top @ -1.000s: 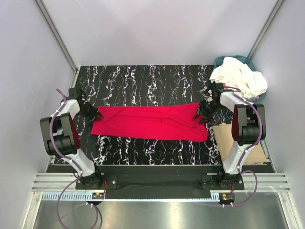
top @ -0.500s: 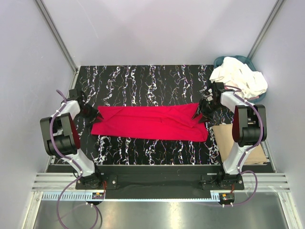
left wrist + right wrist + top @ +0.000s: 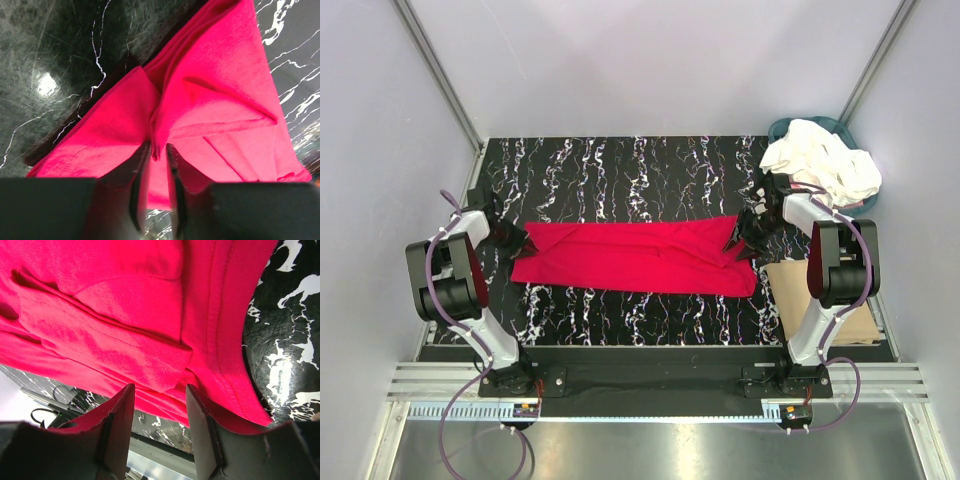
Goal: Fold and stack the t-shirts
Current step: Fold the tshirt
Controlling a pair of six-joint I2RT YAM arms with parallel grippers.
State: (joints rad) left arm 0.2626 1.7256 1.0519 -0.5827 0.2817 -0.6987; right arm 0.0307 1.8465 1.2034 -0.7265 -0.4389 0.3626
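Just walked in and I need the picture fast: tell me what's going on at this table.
A red t-shirt lies spread across the black marbled table, one gripper at each end. The left gripper is pinching a raised fold at the shirt's left end. The right gripper sits at the right end, jaws apart around the edge. Cream-white t-shirts are heaped in a teal basket at the far right corner, not yet folded.

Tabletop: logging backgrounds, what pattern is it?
The tabletop is black with white marble-like veining, clearest in the top external view.
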